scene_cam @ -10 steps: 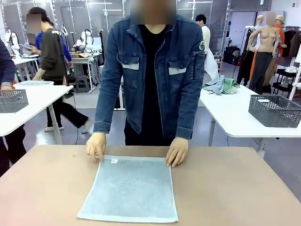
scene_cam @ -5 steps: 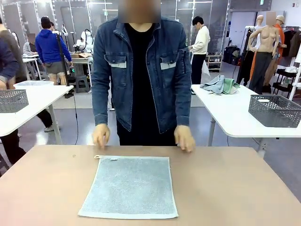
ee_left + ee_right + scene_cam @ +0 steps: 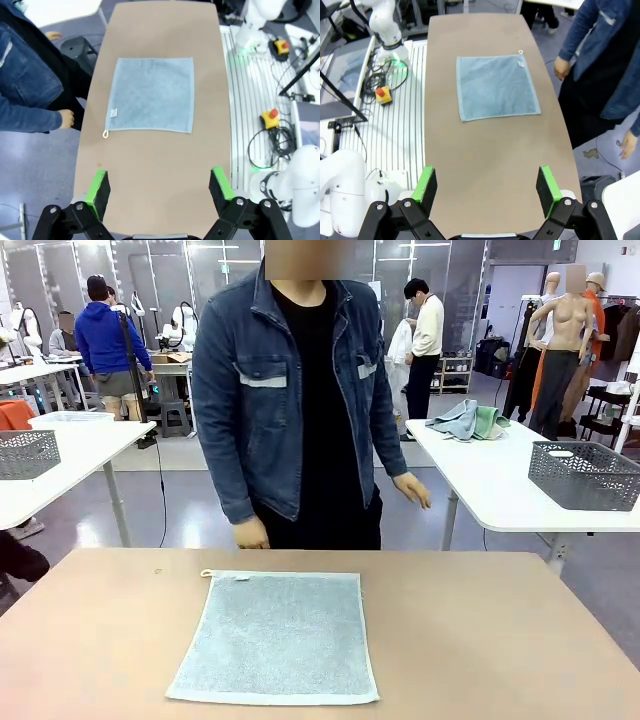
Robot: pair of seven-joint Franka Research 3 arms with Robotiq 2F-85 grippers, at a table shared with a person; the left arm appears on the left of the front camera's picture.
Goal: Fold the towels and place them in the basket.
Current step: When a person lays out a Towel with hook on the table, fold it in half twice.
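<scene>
Tan tabletop (image 3: 500,640) fills the near half of the front view, with white tables and other people behind it. One light blue-grey towel (image 3: 275,635) lies flat and unfolded on it, its loop (image 3: 207,573) and white label (image 3: 242,580) at a far corner, on the side of the person (image 3: 300,390) in a denim jacket. The table's far edge hides the person's legs. One hand (image 3: 250,535) hangs just above that edge and the other hand (image 3: 412,488) is held out to the side, both clear of the cloth.

From the left wrist, the left gripper (image 3: 159,186) has its jaws wide apart, with only bare tabletop between the green pads. The towel (image 3: 150,95) lies well ahead of the fingertips, within the span of the two fingers and apart from both. The gripper's black body is cut off by the bottom edge, and the person is cut off at the side so that the head can't be seen.

From the right wrist, the right gripper (image 3: 486,184) is likewise spread wide and holds nothing. The towel (image 3: 497,87) sits well ahead of its tips, a little toward one finger's side.

A dark grey lattice basket (image 3: 585,475) stands on the neighbouring white table near a heap of cloth (image 3: 470,422) — blue-grey and green, too crumpled to count the pieces.
</scene>
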